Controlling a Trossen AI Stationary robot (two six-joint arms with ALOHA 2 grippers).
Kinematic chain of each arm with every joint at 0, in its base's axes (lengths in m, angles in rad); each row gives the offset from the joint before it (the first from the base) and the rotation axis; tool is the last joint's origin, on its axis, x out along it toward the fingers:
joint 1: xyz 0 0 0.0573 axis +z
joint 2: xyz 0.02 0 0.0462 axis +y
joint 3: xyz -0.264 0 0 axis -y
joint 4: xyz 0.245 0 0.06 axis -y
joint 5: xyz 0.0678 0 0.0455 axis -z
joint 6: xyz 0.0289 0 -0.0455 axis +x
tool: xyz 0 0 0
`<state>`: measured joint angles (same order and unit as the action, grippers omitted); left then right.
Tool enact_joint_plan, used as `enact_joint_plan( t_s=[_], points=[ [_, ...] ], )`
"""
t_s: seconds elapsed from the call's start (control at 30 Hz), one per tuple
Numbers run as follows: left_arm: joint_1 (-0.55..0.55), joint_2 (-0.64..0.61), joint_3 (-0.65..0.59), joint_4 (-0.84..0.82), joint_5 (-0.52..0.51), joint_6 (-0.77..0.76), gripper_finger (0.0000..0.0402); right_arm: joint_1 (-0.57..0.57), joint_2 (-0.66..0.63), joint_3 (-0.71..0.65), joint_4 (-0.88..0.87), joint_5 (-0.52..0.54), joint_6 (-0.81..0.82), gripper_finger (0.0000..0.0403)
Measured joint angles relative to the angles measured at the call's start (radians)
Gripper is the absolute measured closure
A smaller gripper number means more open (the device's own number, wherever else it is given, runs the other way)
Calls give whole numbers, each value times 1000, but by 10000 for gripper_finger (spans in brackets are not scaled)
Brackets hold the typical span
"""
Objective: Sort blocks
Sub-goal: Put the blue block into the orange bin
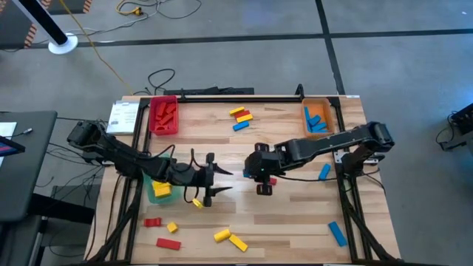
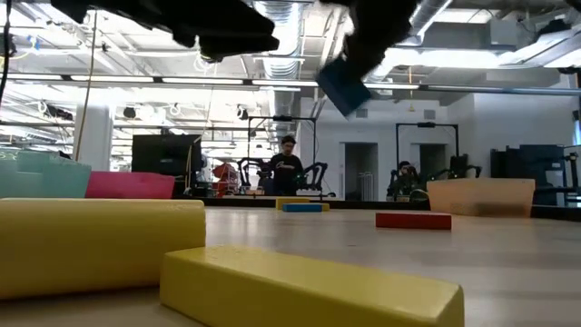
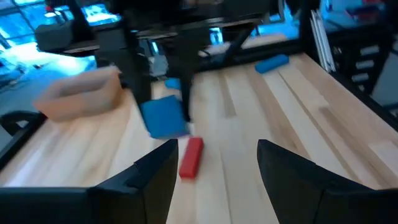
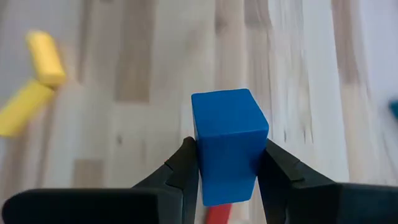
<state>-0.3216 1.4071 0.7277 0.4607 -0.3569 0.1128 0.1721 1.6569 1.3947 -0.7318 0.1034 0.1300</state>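
My right gripper (image 4: 229,177) is shut on a blue block (image 4: 229,140) above the middle of the table (image 1: 295,214); the low view shows that block (image 2: 343,86) high in the air. A red block (image 1: 272,180) lies on the table just beneath it. My left gripper (image 1: 220,180) hovers open left of the middle, pointing at the right gripper, with nothing between its fingers (image 3: 155,171). Loose blocks lie flat: a yellow, red and blue group (image 1: 240,117) at the far middle, yellow ones (image 1: 230,238) and red ones (image 1: 161,233) near the front. My right gripper pinches the blue block by two opposite side faces (image 4: 198,158) between its two fingers. The block's end sticks out past the fingertips. The fingers slant down from the table's right side. The block is lifted clear of the table and hangs tilted (image 2: 343,86).
A red tray (image 1: 163,116) with red blocks stands at the far left, an orange tray (image 1: 318,118) with blue blocks at the far right, a green tray (image 1: 159,188) with yellow blocks under my left arm. Blue blocks (image 1: 324,171) (image 1: 337,233) lie on the right.
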Motion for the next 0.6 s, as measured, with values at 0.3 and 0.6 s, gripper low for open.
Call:
enact_joint_plan(
  t_s=[0.3, 0.6],
  points=[
    [39, 0, 0, 97, 1, -17, 187, 53, 0, 85, 130, 54, -92, 271],
    [41, 0, 0, 220, 14, 10, 187, 55, 0, 95, 175, 79, -113, 271]
  ],
)
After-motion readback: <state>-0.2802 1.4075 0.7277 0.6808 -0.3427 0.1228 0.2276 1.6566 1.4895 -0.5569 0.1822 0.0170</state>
